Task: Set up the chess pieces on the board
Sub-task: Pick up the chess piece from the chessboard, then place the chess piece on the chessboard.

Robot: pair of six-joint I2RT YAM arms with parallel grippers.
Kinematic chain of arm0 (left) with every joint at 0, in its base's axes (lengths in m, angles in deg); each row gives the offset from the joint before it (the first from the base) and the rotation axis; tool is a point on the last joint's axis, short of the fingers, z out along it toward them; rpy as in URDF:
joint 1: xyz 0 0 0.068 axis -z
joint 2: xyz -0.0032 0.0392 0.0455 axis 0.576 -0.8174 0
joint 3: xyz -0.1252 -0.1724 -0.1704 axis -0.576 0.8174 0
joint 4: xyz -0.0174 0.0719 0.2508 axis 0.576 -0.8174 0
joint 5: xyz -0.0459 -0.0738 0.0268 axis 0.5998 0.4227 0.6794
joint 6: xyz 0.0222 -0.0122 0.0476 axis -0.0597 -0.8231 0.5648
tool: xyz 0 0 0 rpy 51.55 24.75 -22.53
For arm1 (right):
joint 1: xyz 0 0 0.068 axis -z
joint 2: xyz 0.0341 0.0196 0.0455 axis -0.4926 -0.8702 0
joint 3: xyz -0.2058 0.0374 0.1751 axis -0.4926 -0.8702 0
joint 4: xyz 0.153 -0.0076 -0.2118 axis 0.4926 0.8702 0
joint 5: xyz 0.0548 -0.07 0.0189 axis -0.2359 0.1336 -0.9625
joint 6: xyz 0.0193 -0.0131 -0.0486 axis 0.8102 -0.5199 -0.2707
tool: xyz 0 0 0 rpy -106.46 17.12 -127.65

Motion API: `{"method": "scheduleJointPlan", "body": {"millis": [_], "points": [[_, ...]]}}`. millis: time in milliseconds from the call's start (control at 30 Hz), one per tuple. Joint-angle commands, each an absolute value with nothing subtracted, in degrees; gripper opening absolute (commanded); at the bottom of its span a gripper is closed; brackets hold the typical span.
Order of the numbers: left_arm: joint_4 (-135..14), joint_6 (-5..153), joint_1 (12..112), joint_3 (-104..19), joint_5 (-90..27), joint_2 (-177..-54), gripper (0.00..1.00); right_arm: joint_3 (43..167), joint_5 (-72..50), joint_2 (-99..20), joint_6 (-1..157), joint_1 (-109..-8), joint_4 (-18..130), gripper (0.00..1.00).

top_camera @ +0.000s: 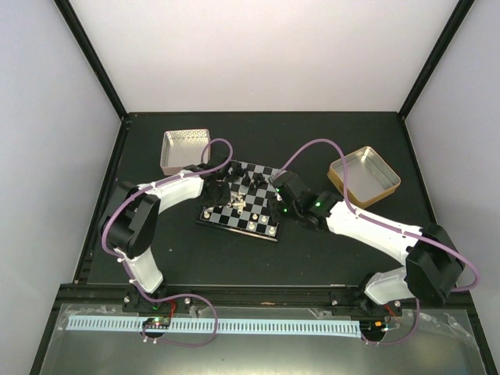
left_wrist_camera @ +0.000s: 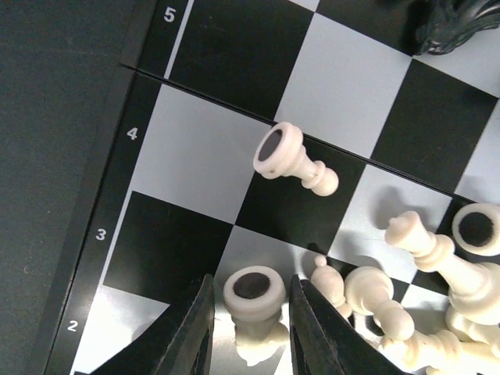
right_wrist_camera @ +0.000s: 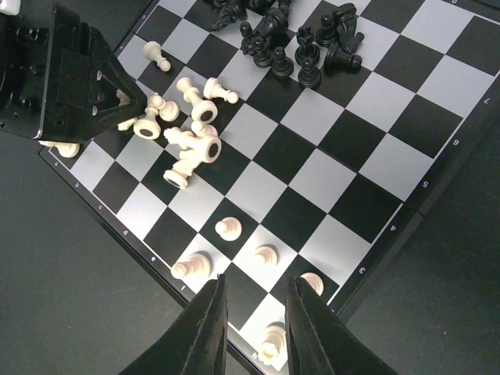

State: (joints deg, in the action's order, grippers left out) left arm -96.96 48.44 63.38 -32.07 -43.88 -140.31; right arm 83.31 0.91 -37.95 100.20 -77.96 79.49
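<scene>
Close by the board [right_wrist_camera: 328, 180] rim, toppled cream pieces [right_wrist_camera: 191, 144]

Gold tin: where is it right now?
Top view: the gold tin sits on the table at far right, off the board, just beyond the right arm.

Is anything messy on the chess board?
Yes. A bunch of white pieces lies tipped over in a heap on the board, and the black pieces huddle in a clump instead of standing in neat rows.
</scene>
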Motion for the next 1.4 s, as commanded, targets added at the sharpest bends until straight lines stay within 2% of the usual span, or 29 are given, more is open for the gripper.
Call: {"method": "scheduleJointPlan", "body": {"millis": [0,233,433,700,900,1233,1367], "points": [[-96.3,49.6,63.2,-34.1,-45.9,-142.0,0.28,84.7,1.1,-38.5,100.4,-77.6,78.0,0.21],[-96.6,49.9,63.2,-35.2,-46.4,-143.7,0.27,84.6,1.0,-38.6,100.2,-77.6,77.9,0.21],[-96.4,49.6,63.2,-34.8,-46.1,-143.2,0.14,84.4,0.9,-38.2,100.3,-77.6,77.9,0.21],[-93.0,47.9,63.2,-31.1,-44.3,-133.4,0.12,82.8,-1.9,-35.4,100.0,-77.6,72.8,0.22],[-87.4,43.3,63.2,-27.7,-36.8,-124.5,0.13,80.6,-6.7,-32.6,99.9,-77.6,65.2,0.30],[-72.7,26.7,63.3,-22.5,-14.5,-116.7,0.13,76.9,-9.6,-30.9,104.4,-77.7,51.9,0.53],[-68.8,19.8,63.2,-21.2,-9.1,-114.5,0.13,78.4,-8.4,-33.0,106.3,-77.8,50.8,0.54]]}}
